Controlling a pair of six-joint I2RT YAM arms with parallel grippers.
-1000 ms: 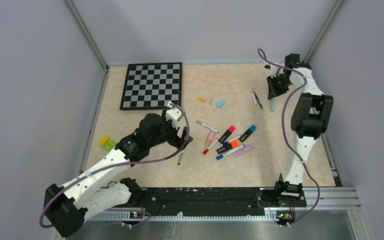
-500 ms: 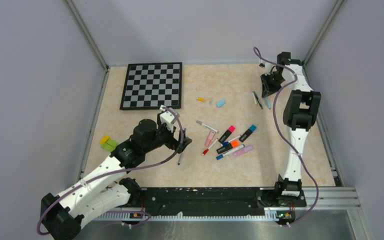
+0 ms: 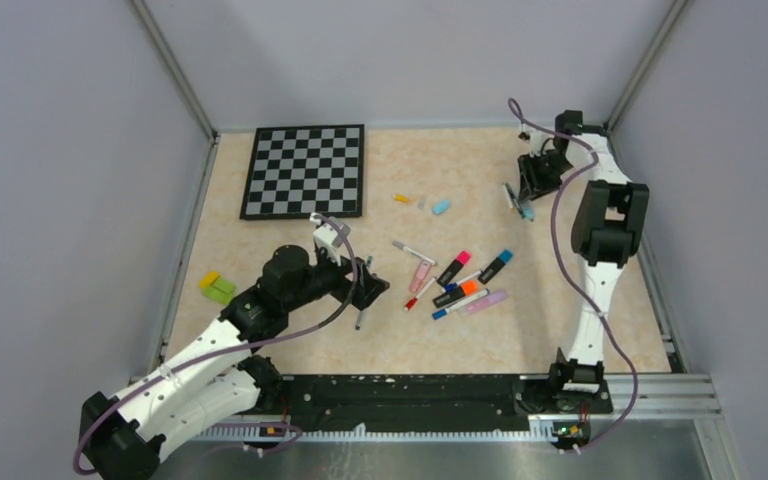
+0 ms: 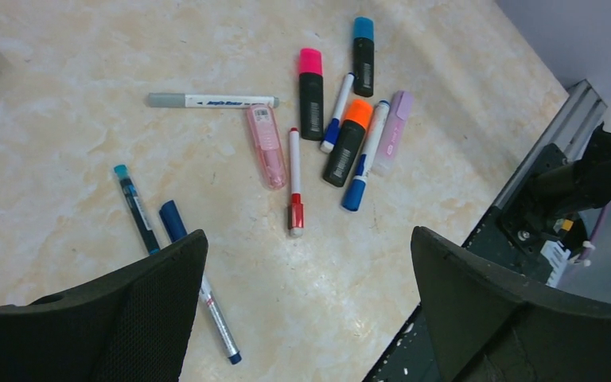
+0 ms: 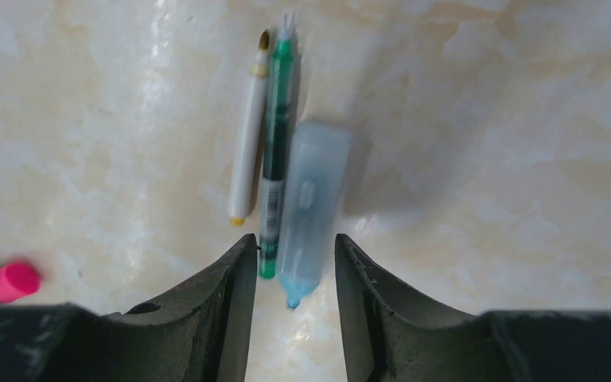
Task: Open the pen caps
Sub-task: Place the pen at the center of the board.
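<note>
A cluster of capped pens and markers (image 3: 462,281) lies mid-table. In the left wrist view I see a pink-capped marker (image 4: 311,91), an orange-capped marker (image 4: 348,142), a blue-capped marker (image 4: 363,54), a lilac highlighter (image 4: 391,132), a red pen (image 4: 294,181) and a grey-capped white pen (image 4: 211,100). My left gripper (image 3: 371,288) (image 4: 309,239) is wide open and empty over bare table, beside a dark-blue-capped silver pen (image 4: 195,278). My right gripper (image 3: 528,186) (image 5: 294,240) is partly open over a light blue highlighter (image 5: 310,208), a green pen (image 5: 274,159) and a white pen (image 5: 248,135), touching none.
Loose yellow (image 3: 401,198), grey (image 3: 421,203) and light blue (image 3: 441,207) caps lie mid-table. A chessboard (image 3: 305,170) lies at the back left. A yellow-green block (image 3: 216,287) sits at the left edge. A black rail (image 3: 410,390) runs along the front.
My left gripper has moved a little nearer, beside the silver pen. My right gripper has moved left and down over the pens at the far right.
</note>
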